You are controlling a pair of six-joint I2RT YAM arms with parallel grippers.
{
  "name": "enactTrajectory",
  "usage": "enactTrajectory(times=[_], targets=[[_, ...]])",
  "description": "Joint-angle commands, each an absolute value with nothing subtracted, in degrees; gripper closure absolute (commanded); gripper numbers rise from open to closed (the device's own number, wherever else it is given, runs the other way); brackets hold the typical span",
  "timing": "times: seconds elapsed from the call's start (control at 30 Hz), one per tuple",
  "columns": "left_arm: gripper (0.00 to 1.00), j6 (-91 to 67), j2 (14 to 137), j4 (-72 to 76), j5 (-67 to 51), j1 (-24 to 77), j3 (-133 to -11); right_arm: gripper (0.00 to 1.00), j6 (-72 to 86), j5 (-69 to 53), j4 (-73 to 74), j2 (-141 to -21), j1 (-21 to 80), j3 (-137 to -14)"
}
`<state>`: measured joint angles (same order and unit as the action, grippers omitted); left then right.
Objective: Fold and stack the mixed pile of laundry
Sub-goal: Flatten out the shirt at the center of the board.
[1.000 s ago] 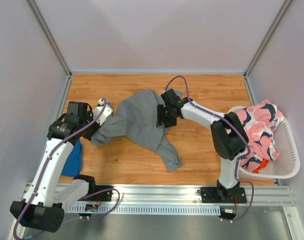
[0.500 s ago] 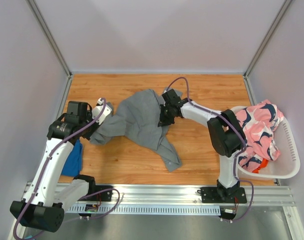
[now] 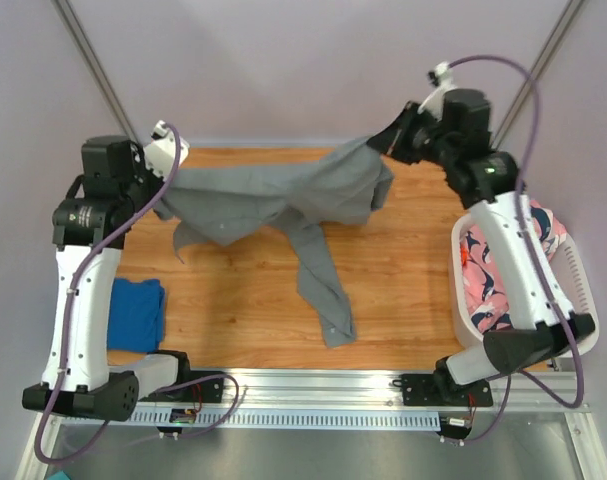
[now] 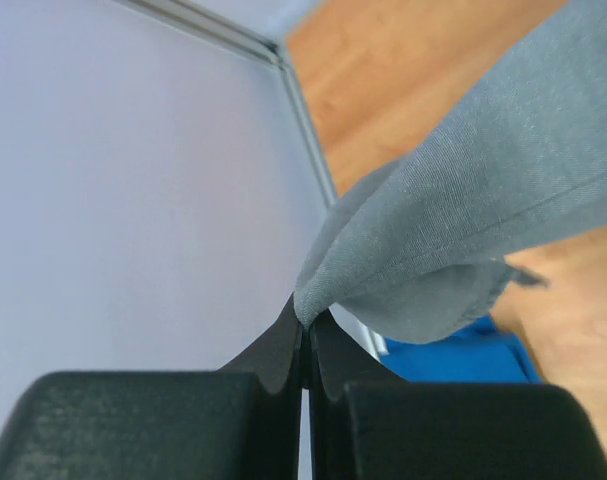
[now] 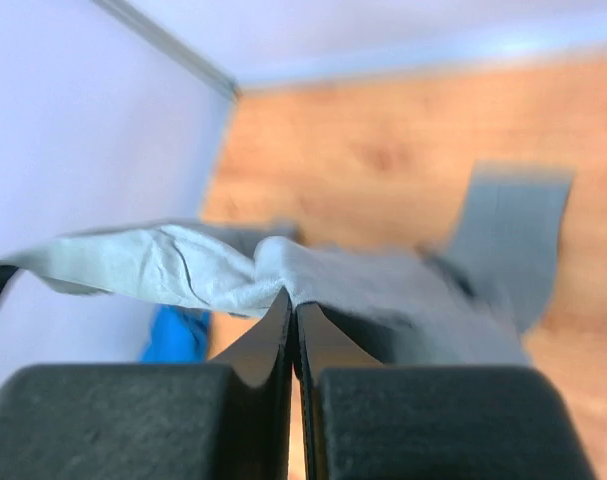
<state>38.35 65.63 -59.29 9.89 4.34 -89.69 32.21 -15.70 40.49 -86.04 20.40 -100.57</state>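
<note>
1. My left gripper point(image 3: 171, 168) sits in the upper left of the top view, raised on its arm. In the left wrist view, the left gripper point(image 4: 305, 325) has its jaws pressed together on a pinched edge of the grey garment point(image 4: 503, 200).

2. The blue garment point(image 3: 135, 315) lies folded on the wooden table point(image 3: 413, 270) at the lower left of the top view, directly below my left arm. It is apart from the grey garment. The left wrist view shows the blue garment point(image 4: 463, 355) under the hanging grey cloth.

3. The grey garment point(image 3: 283, 195) spans the upper middle of the top view, held between my two grippers. One long section drops from the middle toward the lower centre of the frame. Its end appears to rest on the table.

4. My right gripper point(image 3: 391, 145) is in the upper right of the top view. In the right wrist view, the right gripper point(image 5: 291, 300) has its jaws closed on a fold of the grey garment point(image 5: 183, 265). The view is blurred.

5. The white slotted basket point(image 3: 581, 280) stands at the right edge of the table. The pink patterned garment point(image 3: 475, 285) lies inside it, partly hidden by my right arm.
</note>
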Motion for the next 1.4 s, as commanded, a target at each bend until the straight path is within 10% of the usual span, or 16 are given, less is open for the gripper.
enactTrajectory(times=[0.0,0.17,0.63,0.83,1.17,1.37], targets=[[1.00,42.18,68.89,-58.53,11.43,3.78,-101.66,1.00,29.01,-18.37,47.36,-80.86,17.94,-116.90],[1.00,41.75,74.36,-68.97,2.74,3.78,-120.58,1.00,28.56,-21.88,53.88,-79.38,17.58,-132.53],[0.99,40.96,56.42,-77.53,-3.52,3.78,-92.39,1.00,33.31,-30.32,49.86,-60.81,17.58,-108.39],[1.00,36.83,68.44,-63.67,-0.18,3.69,-91.13,1.00,32.96,-24.80,42.29,-76.76,17.23,-103.87],[1.00,30.32,101.32,-57.93,10.01,3.43,-138.90,1.00,55.33,-27.77,29.04,-117.57,7.32,-150.98],[0.99,33.22,100.39,-45.02,13.88,3.43,-140.89,1.00,68.91,-24.00,10.82,-116.20,3.43,-152.14]])
